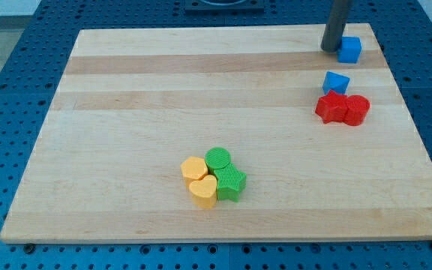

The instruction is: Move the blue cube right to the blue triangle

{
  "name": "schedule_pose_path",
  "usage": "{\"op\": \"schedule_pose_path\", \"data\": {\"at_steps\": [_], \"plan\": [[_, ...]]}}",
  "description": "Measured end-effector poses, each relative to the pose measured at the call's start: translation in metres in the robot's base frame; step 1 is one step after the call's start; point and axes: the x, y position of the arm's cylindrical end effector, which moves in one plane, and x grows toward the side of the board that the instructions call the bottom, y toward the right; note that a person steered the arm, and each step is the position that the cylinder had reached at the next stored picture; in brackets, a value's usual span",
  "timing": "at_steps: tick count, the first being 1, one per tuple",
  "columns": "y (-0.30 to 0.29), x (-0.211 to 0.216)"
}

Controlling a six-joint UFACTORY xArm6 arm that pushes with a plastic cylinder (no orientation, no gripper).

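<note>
The blue cube (pixel 349 49) sits near the board's top right corner. My tip (pixel 330 49) stands right against the cube's left side, touching or almost touching it. The blue triangle (pixel 335 82) lies a short way below the cube, slightly to its left. The cube and the triangle are apart, with a gap of bare wood between them.
A red star-like block (pixel 332 108) and a red cylinder (pixel 356 109) sit touching, just below the blue triangle. A cluster of a green cylinder (pixel 218 159), a green block (pixel 230 183), a yellow block (pixel 194 169) and a yellow heart (pixel 203 191) lies at bottom centre. The board's right edge (pixel 396 75) is close to the cube.
</note>
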Motion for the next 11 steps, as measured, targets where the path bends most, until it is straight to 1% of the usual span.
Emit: {"op": "schedule_pose_path", "data": {"at_steps": [1, 2, 3, 4, 5, 7, 8, 10, 11], "plan": [[0.003, -0.003], [0.001, -0.042], [0.019, -0.045], [0.051, -0.045], [0.064, -0.045], [0.049, -0.031], [0.034, -0.010], [0.024, 0.040], [0.021, 0.057]]}}
